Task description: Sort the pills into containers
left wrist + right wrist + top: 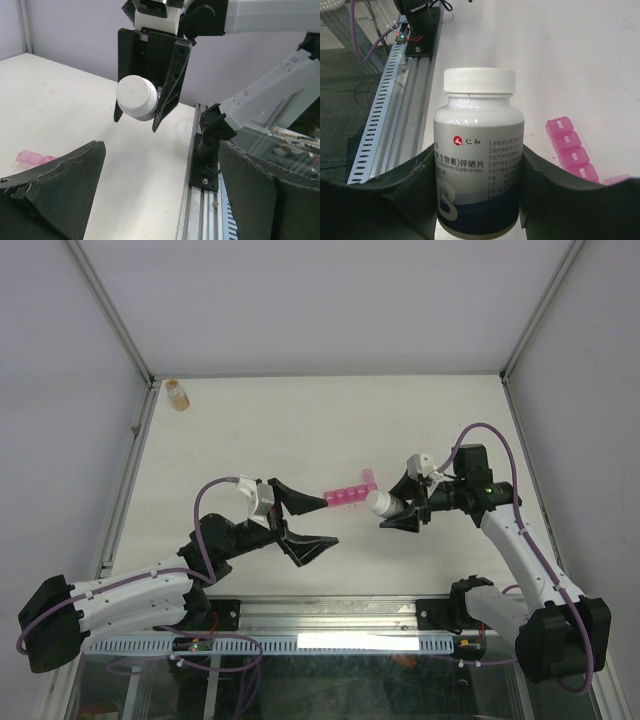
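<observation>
Containers (350, 494) lie on the surface (300, 430) between both end effectors. They sit just beside the upper fingertip of the left end effector (322, 522), whose jaws are wide apart. Right end effector (405, 502) is clamped on a white-capped bottle (380, 504). Pills cannot be made out. In the right wrist view, a finger hides the strip's near end.

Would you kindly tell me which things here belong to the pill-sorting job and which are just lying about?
Job: pink organiser compartments; white-capped bottle, cap on, held by the right gripper; left gripper, open and empty. No pills visible.
Lying about: amber bottle, standing at the far left corner of the table.
</observation>
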You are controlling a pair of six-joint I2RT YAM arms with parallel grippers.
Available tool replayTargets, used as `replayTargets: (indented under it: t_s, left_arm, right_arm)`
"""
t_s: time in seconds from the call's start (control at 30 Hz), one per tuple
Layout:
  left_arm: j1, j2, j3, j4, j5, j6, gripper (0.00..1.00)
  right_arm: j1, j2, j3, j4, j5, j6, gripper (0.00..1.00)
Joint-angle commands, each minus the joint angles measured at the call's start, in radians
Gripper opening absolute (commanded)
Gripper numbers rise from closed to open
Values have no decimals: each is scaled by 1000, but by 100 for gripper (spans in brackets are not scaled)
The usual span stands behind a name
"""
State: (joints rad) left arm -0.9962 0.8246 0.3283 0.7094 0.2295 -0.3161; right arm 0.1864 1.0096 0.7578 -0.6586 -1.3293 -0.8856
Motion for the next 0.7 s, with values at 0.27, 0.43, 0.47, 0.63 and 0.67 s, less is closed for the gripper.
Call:
replayTargets:
  t_s: [0.27,0.43,0.47,0.63,0.67]
  left_arm:
    - [-12,41,46,82,127,164,99]
    - [-12,51,54,83,146,166,99]
    - [-12,51,54,86,148,165,99]
    - [-12,54,49,93,154,161,99]
    - [-12,54,49,94,155,159,99]
  right_arm:
    - [-8,0,4,-1,-82,-41,0]
    - [-8,-3,5,-1,-84,-33,0]
    - [-8,-4,5,-4,-84,-34,0]
    - [-8,-7,-4,-2,-78,-14,0]
    - [-8,-8,-2,0,-75,-15,0]
